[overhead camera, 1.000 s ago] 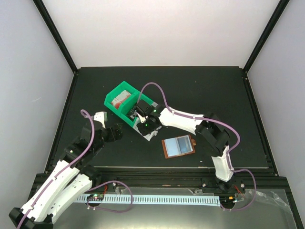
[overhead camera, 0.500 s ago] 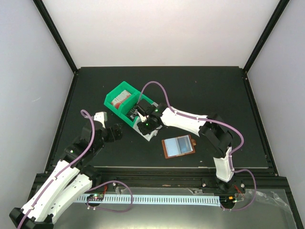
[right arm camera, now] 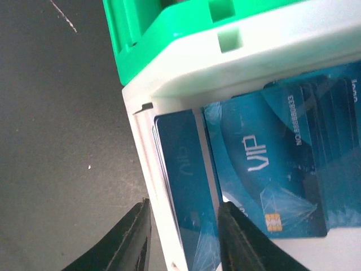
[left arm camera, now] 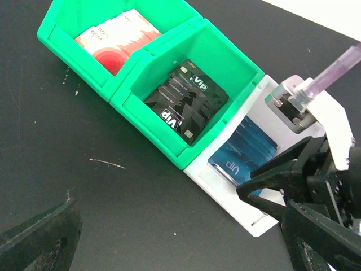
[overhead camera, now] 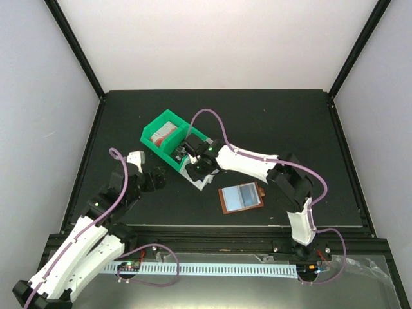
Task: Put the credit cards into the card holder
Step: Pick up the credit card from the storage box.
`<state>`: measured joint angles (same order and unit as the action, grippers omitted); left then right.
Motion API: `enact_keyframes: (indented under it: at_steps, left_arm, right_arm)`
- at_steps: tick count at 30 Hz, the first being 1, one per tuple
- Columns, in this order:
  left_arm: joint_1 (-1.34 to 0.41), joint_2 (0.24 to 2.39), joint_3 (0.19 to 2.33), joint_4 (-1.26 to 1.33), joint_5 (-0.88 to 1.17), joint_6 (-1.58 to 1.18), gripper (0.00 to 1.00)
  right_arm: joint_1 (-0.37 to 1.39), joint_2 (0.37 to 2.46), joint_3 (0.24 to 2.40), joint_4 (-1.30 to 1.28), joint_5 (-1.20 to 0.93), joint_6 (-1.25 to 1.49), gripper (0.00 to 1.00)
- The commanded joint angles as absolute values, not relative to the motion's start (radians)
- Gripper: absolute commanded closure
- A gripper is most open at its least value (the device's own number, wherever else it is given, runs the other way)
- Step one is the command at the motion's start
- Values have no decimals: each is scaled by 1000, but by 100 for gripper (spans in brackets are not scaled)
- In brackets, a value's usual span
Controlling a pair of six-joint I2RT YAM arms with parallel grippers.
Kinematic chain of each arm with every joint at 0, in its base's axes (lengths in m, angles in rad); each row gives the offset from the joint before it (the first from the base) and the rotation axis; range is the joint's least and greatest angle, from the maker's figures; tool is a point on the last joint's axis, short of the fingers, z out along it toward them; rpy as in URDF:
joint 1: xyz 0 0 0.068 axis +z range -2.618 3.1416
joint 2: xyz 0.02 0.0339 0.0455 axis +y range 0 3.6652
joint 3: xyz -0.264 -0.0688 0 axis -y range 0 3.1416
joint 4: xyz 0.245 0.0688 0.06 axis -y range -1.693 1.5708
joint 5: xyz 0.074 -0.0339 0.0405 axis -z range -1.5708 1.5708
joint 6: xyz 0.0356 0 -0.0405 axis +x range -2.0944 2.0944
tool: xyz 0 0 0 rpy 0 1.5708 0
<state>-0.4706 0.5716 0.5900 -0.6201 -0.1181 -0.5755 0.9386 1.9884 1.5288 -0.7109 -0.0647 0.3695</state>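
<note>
The card holder is laid open on the desk, well apart from the right jaws, which have barely shifted at the white bin. A blue credit card is straddled by them; a clamp cannot be confirmed. No card is judged lifted yet. The left jaws are spread wide.

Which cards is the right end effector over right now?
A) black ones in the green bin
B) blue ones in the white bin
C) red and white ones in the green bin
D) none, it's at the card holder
B: the right wrist view shows the right end effector directly over the white bin, with blue cards under it.
</note>
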Motion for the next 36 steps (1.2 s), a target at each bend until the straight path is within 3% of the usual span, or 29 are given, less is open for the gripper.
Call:
enact_keyframes:
  at_steps: [1,7,14,36]
  left_arm:
    - [-462,574,590,-600,-105,-558,1]
    - [-460,578,589,-599,-103,-558,1]
    - [-460,578,589,-600,-103,-559,1]
    - [-455,585,586,-594,-95,-557,1]
  right_arm:
    - [945,2042,1567,-701,-12,367,63]
    - [945,2080,1583,-698,-49,355,60]
    - [945,2049,1566,-673,-117,357,69]
    - [943,1975,1498,-646,-167,379,76]
